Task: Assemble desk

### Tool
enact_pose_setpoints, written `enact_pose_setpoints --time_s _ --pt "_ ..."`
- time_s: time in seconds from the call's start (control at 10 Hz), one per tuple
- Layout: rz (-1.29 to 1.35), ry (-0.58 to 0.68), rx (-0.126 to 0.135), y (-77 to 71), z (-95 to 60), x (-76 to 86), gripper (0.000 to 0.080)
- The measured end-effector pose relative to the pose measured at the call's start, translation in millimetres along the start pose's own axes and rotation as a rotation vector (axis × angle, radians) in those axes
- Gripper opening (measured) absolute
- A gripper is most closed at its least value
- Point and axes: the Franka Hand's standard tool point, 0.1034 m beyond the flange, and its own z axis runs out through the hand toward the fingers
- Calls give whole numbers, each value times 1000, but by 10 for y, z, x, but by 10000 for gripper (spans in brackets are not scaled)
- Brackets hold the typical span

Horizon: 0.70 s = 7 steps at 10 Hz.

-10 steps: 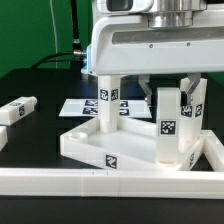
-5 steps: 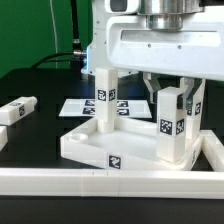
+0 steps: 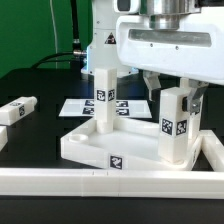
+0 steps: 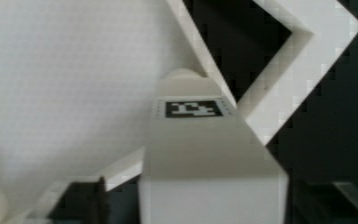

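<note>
The flat, rectangular, rimmed white plastic desk slab lies on the black tabletop. It sits in the corner formed by two long white border rails: the front rail along the tabletop's near edge and the side rail at the exterior view's right.

Three white square-section legs stand upright at the slab's corners:
- the far leg, at the exterior view's left;
- the near leg, at the exterior view's right;
- the rear leg, just behind the near leg and partly hidden by it.

The fourth leg lies loose on the tabletop, well apart from the slab, toward the left edge.

The gripper hangs directly over the near leg. Its fingers stand apart, one on each side of the leg's top. In the wrist view the tagged near leg shows dark gaps on both sides, so nothing is clamped. The near and rear legs hide the slab's far right corner.

The marker board lies flat behind the slab, partly covered by the far leg.
</note>
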Motion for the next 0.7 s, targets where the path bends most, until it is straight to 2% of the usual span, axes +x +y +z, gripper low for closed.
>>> enact_pose_setpoints --time_s 0.1,0.2,0.4,0.7 --pt "-53 -1 -1 -4 1 -10 592" --pt "-140 -1 -1 -4 0 -10 639" --pt "-413 9 -10 -22 -17 -25 647" --pt "-705 8 -10 -27 -14 -29 649"
